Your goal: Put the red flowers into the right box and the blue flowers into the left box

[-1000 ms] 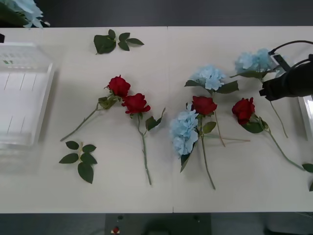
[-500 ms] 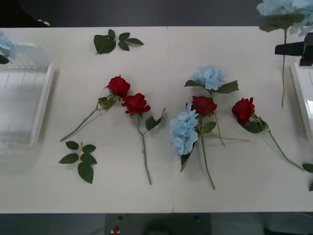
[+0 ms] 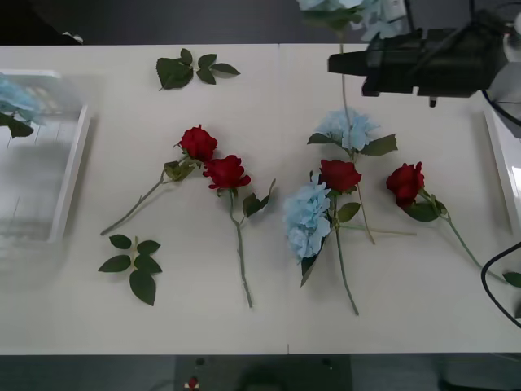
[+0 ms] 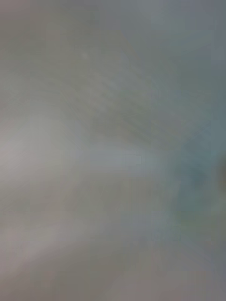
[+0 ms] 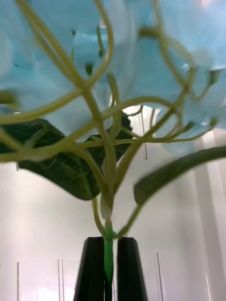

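Note:
My right gripper (image 3: 337, 63) hangs over the table's far middle-right, shut on the stem of a blue flower (image 3: 352, 8) whose stem dangles below it. The left gripper (image 5: 108, 270) has its black fingers just opening around the green stem of another blue flower (image 5: 141, 61), which sits over the left box (image 3: 70, 179) at the bloom (image 3: 11, 96). On the table lie two blue flowers (image 3: 348, 128) (image 3: 307, 217) and several red flowers (image 3: 198, 142) (image 3: 226, 172) (image 3: 339, 174) (image 3: 406, 181). The right box (image 3: 498, 167) shows at the right edge.
Loose leaf sprigs lie at the far left-centre (image 3: 191, 69) and near left (image 3: 134, 265). A black cable (image 3: 495, 281) loops at the near right. The stems of the middle flowers cross one another.
The right arm has swung left from the right edge to the far middle-right, carrying the blue flower high. The left arm's blue flower has come down over the left box.

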